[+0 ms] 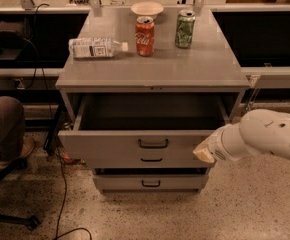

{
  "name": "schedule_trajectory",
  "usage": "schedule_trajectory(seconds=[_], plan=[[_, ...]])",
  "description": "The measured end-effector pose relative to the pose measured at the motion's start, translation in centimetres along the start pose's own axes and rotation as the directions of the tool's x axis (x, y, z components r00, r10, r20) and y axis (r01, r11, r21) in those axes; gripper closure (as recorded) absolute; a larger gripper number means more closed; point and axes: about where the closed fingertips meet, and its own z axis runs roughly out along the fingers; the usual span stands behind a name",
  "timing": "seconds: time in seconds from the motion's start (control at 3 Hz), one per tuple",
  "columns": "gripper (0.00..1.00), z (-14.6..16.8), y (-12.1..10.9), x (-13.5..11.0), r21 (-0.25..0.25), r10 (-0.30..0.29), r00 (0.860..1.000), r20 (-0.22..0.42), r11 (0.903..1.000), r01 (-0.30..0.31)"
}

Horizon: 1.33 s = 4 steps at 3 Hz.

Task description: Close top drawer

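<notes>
Fingers (pixel 204 153) together, at right front of open top drawer (pixel 115 145)

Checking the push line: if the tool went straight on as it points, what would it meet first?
Likely the top drawer, at its front's right end, beside the tool; whether they touch is unclear.

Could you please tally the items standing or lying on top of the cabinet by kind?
Cans: 2 (red can, green can)
Bottles: 1 (plastic bottle, lying on its side)
Bowls: 1 (bowl)
Total: 4
The gripper is at the right end of the open top drawer front.
</notes>
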Motion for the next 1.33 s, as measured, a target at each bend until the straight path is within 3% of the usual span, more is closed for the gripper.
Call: schedule_trajectory(seconds=[0.33, 1.33], plan=[[1.0, 0.5, -0.5, -0.4, 0.009, -0.014, 1.0, 0.018, 0.9999, 0.013], [1.0, 5.9, -7.3, -4.6, 0.045, -0.052, 0.983, 0.179, 0.998, 0.044]])
